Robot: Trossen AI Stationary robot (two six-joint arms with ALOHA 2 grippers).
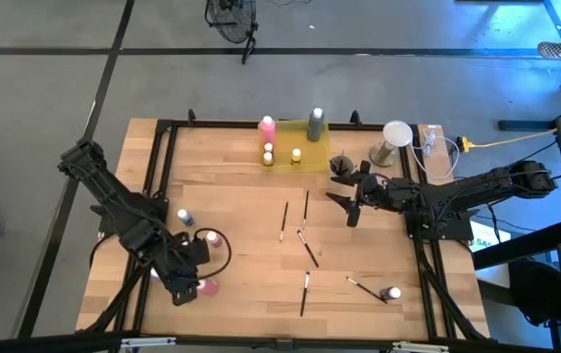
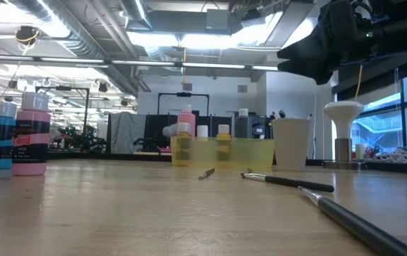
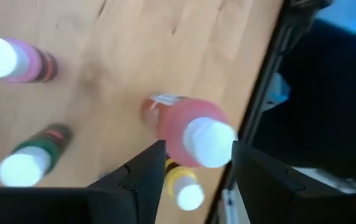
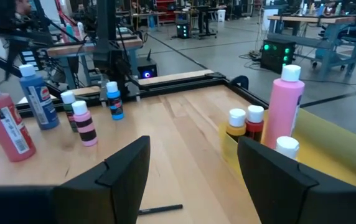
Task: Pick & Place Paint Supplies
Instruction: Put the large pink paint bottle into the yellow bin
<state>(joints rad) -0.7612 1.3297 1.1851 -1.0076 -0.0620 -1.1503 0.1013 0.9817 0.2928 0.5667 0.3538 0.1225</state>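
Tray (image 1: 312,147) at upper centre of tabletop (image 1: 241,206), bottles (image 1: 267,126) in it; cup (image 1: 395,133) right of it; brushes (image 1: 283,222) scattered centre-low.

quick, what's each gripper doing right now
left gripper: open, fingers above the white-capped red paint bottle, not gripping it
right gripper: open, empty, above the wooden table

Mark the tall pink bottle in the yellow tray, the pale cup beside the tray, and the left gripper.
tall pink bottle (image 1: 267,126): high view, on its body.
pale cup (image 2: 290,143): low view, on its side wall.
left gripper (image 3: 198,167): left wrist view, between the fingertips.
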